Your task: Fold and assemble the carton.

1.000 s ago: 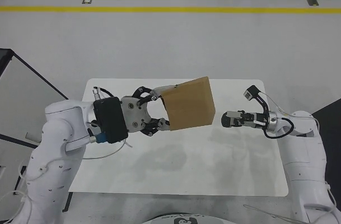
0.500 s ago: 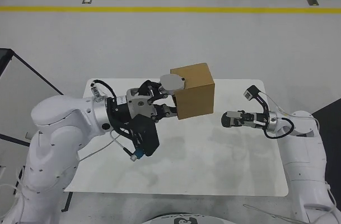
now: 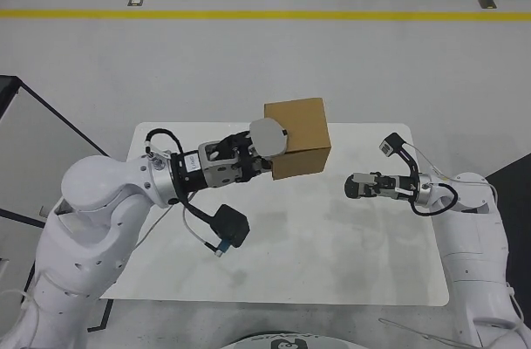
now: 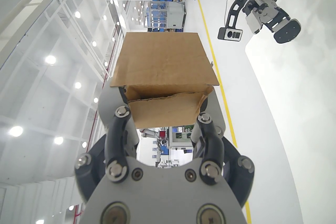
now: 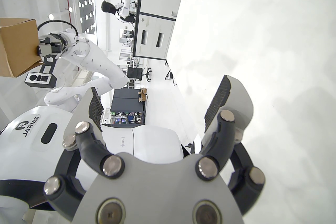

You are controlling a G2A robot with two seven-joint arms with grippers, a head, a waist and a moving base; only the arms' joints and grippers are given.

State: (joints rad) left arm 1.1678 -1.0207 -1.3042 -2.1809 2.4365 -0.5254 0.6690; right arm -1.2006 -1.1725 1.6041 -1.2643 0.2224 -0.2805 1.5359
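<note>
A brown cardboard carton (image 3: 300, 135), folded into a box shape, is held above the far middle of the white table (image 3: 335, 262). My left gripper (image 3: 269, 153) is shut on the carton's near end, one finger on each side. In the left wrist view the carton (image 4: 164, 67) sits between the fingers with a loose flap hanging at its open end. My right gripper (image 3: 350, 186) hovers over the table to the right of the carton, apart from it. Its fingers (image 5: 225, 99) stand open with nothing between them.
A white cabinet (image 3: 3, 131) with a black frame stands beyond the table's left edge. A yellow floor line (image 3: 265, 14) runs behind the table. The table's near half is bare white surface.
The left wrist has rolled over, swinging its camera below the arm, and the carton has turned and shifted slightly toward the far edge. The right arm has kept still.
</note>
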